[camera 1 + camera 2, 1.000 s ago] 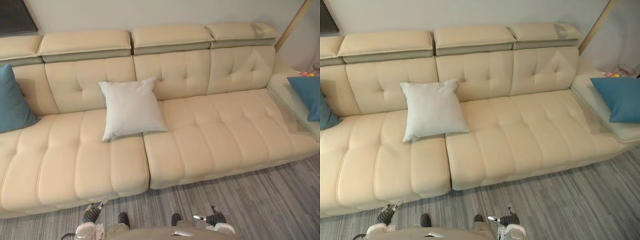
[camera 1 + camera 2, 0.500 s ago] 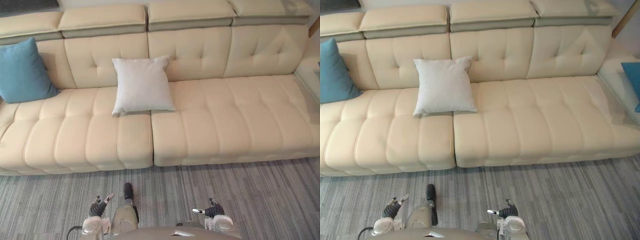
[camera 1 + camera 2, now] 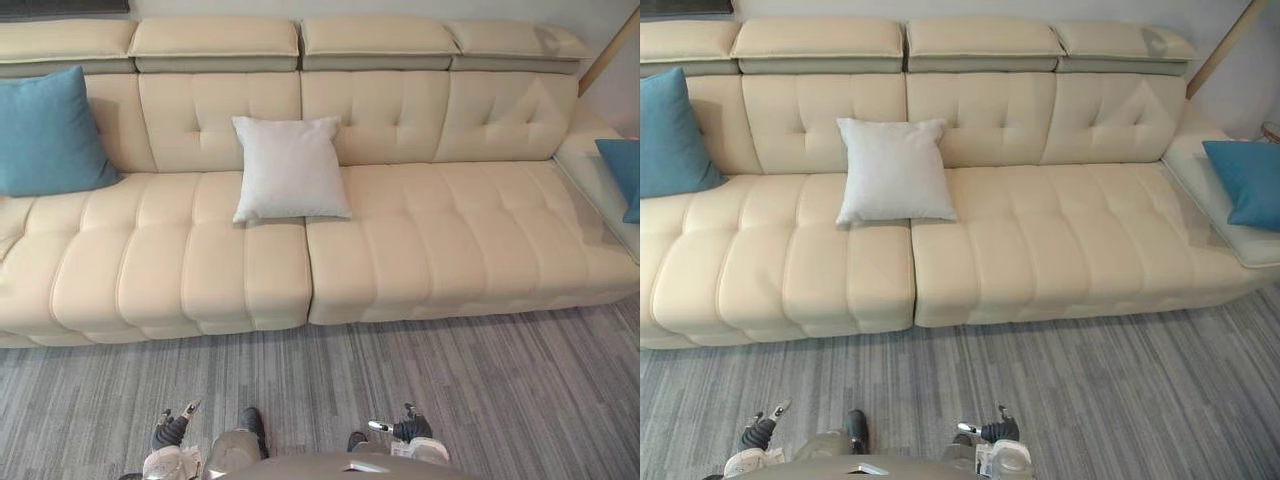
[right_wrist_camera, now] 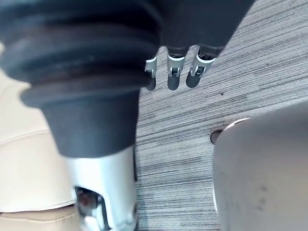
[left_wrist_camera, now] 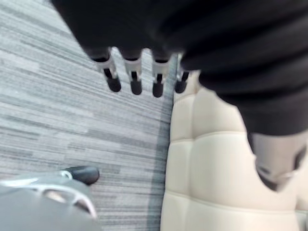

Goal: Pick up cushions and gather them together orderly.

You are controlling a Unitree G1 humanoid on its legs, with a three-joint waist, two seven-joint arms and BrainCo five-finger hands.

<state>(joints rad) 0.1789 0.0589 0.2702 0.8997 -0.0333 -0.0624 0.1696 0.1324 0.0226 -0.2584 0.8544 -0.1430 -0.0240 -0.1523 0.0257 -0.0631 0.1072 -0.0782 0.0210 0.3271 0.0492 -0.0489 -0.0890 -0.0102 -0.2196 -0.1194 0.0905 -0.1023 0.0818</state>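
Observation:
A white cushion [image 3: 290,168] leans against the backrest in the middle of the long cream sofa [image 3: 420,250]. One blue cushion [image 3: 45,135] stands at the sofa's far left, against the back. Another blue cushion [image 3: 1243,182] lies on the side section at the far right. My left hand [image 3: 170,432] hangs low over the carpet at the bottom left, fingers [image 5: 134,79] straight and empty. My right hand [image 3: 405,430] hangs at the bottom right, fingers [image 4: 175,74] relaxed, holding nothing. Both hands are far from the sofa's front edge.
Grey striped carpet [image 3: 330,370] stretches between me and the sofa. A slanted wooden pole [image 3: 1220,45] stands at the back right by the wall. The seat to the right of the white cushion is bare.
The camera has shifted, so more carpet lies before the sofa and the right blue cushion has come further into view. Both hands hang as before and the cushions lie unmoved.

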